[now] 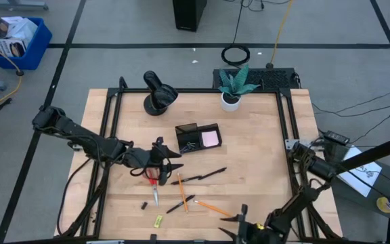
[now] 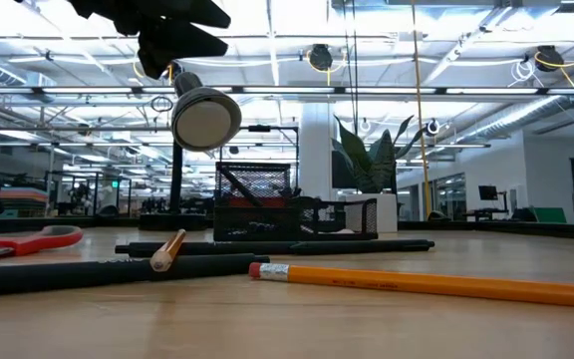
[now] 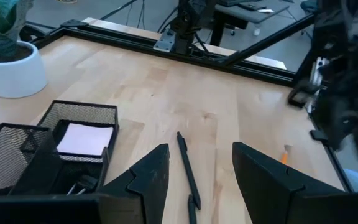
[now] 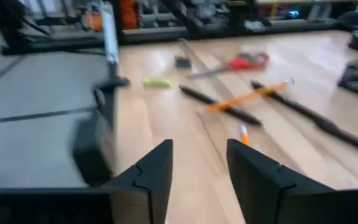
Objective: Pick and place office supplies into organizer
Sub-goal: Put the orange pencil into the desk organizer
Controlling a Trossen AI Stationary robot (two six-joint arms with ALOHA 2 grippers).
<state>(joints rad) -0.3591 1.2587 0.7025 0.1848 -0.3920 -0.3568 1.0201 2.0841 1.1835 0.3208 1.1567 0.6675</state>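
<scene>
Hovering released and empty over mid-surface, left pincer (image 1: 171, 163), with red-handled scissors (image 1: 154, 181) just beside at seven o'clock, blades running toward six; thin black pen (image 3: 188, 175) lying lengthwise between its fingers in the wrist view; black mesh organizer (image 1: 198, 137) near at one o'clock; right pincer (image 1: 239, 226) moving, also released, at the surface's six o'clock edge, farther off

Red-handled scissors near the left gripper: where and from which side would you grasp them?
The red-handled scissors lie flat, handles toward the left gripper, blades pointing to the table's near edge. Probably come straight down and close the fingers across the narrow neck below the handles.
</scene>
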